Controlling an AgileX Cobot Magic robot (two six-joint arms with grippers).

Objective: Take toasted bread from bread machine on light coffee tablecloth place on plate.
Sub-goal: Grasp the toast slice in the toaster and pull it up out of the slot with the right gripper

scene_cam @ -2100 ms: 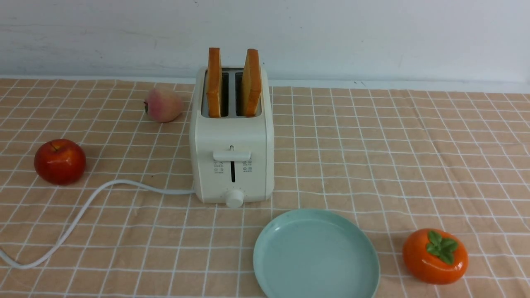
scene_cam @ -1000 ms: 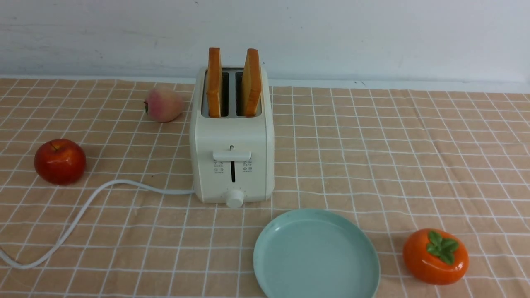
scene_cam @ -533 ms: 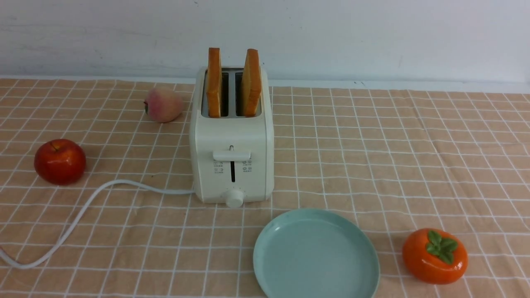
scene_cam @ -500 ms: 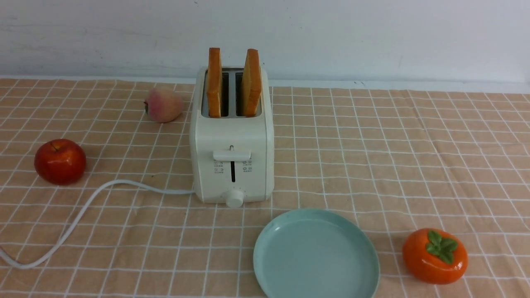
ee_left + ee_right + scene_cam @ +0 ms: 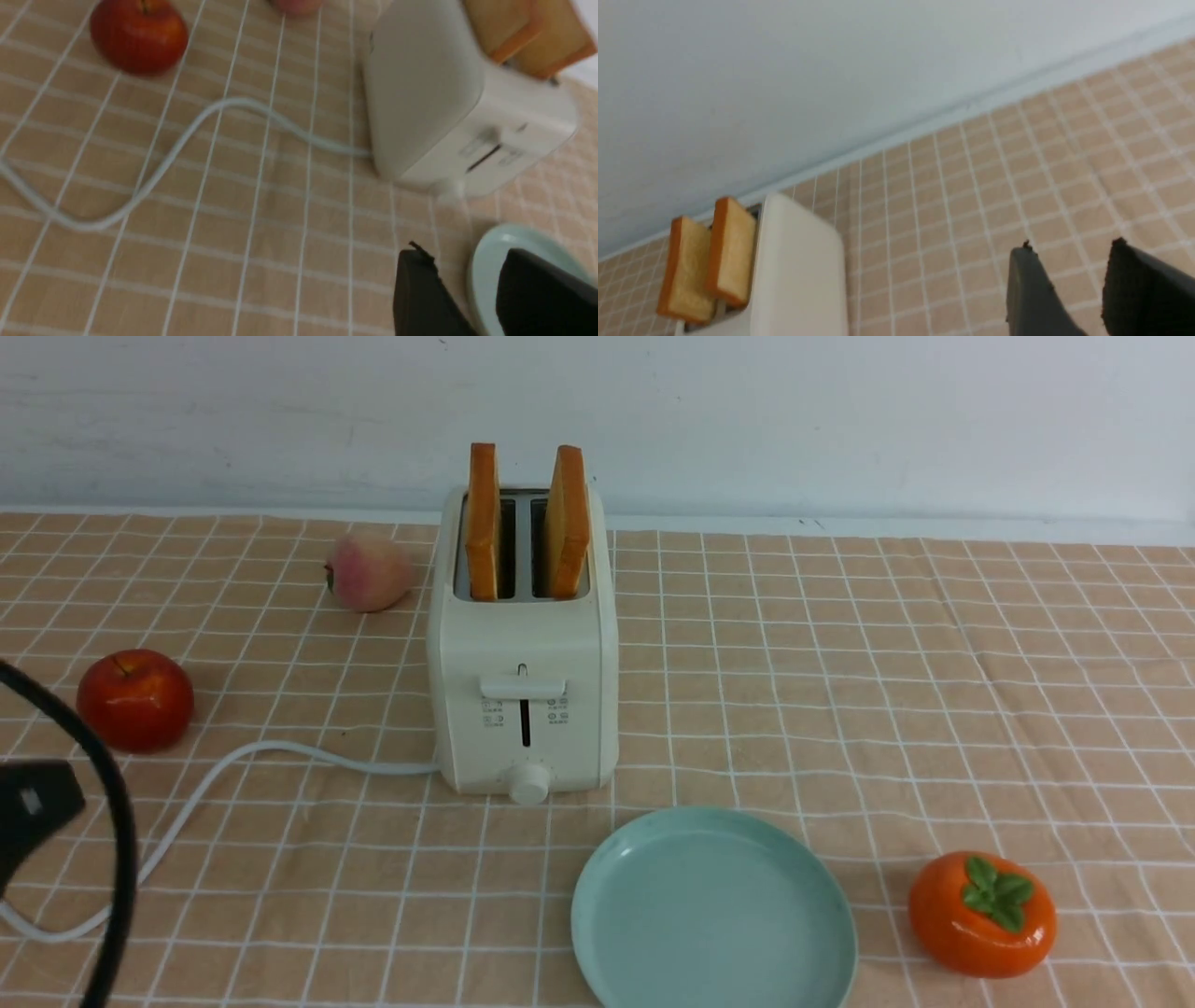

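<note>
Clock: centred on the toaster, 12 o'clock toward the wall.
Toast: toasted bread (image 5: 483, 521), two slices, stands on edge in the slots of the bread machine (image 5: 523, 728). The lever (image 5: 522, 687) sits high and the upper halves stand proud, so the crust is free to pinch from above.
Plate: plate (image 5: 714, 905) at 5 o'clock, near the toaster but apart and bare. I judge a short carry.
Left hand: left hand (image 5: 465, 261) has its fingers part-way apart with nothing between, high over the cloth at 8 o'clock.
Right hand: right hand (image 5: 1071, 247) has a like gap and is empty, off toward 3 o'clock; exact spot unclear.
Cord: cord (image 5: 233, 765) trails to 8 o'clock, a possible snag.
Surface: light coffee tablecloth (image 5: 840, 691), white grid, slightly wrinkled, covers the bench.
Bystanders: red apple (image 5: 135, 700) at 9, peach (image 5: 369, 572) at 11, persimmon (image 5: 982, 915) at 4.
Room: plain pale wall (image 5: 840, 420).
</note>
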